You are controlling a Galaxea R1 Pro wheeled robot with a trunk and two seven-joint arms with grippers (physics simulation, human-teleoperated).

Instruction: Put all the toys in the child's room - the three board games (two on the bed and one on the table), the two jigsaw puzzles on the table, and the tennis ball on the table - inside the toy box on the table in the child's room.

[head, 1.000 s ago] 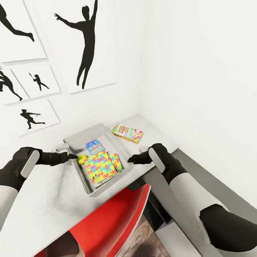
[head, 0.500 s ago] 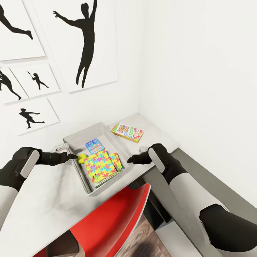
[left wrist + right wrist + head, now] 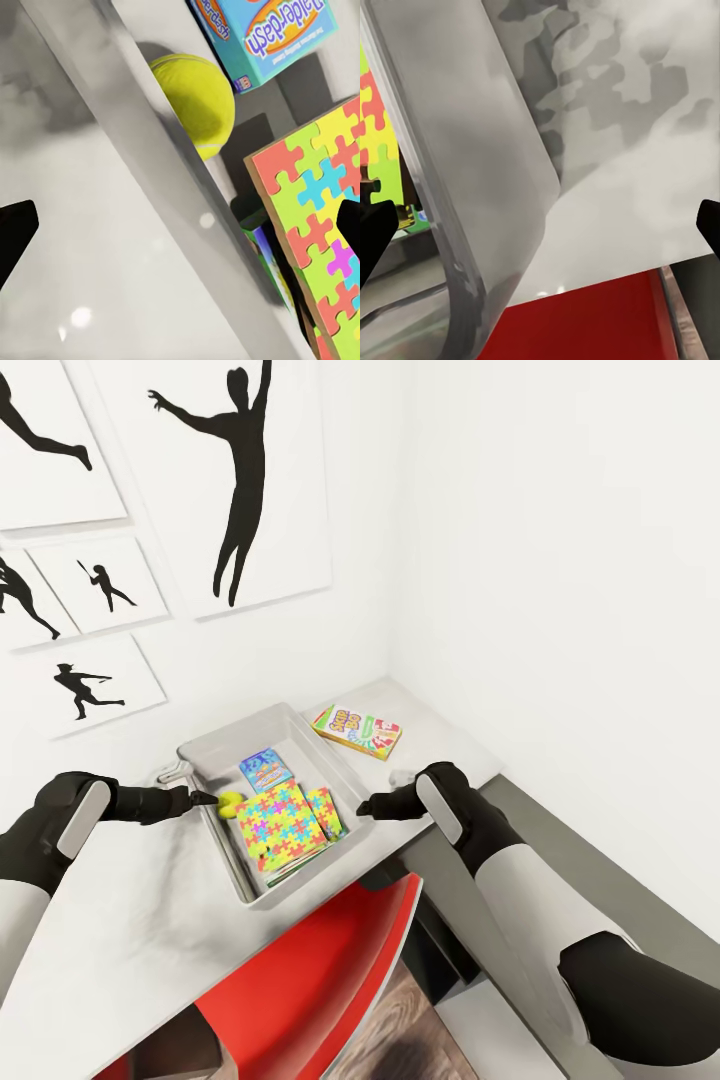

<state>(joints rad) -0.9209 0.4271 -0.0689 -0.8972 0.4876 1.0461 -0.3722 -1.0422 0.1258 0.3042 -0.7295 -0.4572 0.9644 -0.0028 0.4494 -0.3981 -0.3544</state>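
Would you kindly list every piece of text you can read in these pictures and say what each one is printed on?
"Balder-dash": on the lid of the blue board game lying in the toy box.
Small print on that box's side edge: too small to read.
Large lettering on the board game lying on the table beyond the bin: too blurred to read.

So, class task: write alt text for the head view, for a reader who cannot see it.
A grey toy box on a light grey table holds a jigsaw puzzle, a blue board game and a tennis ball; another board game lies on the table beyond it. The left hand and right hand flank the box.
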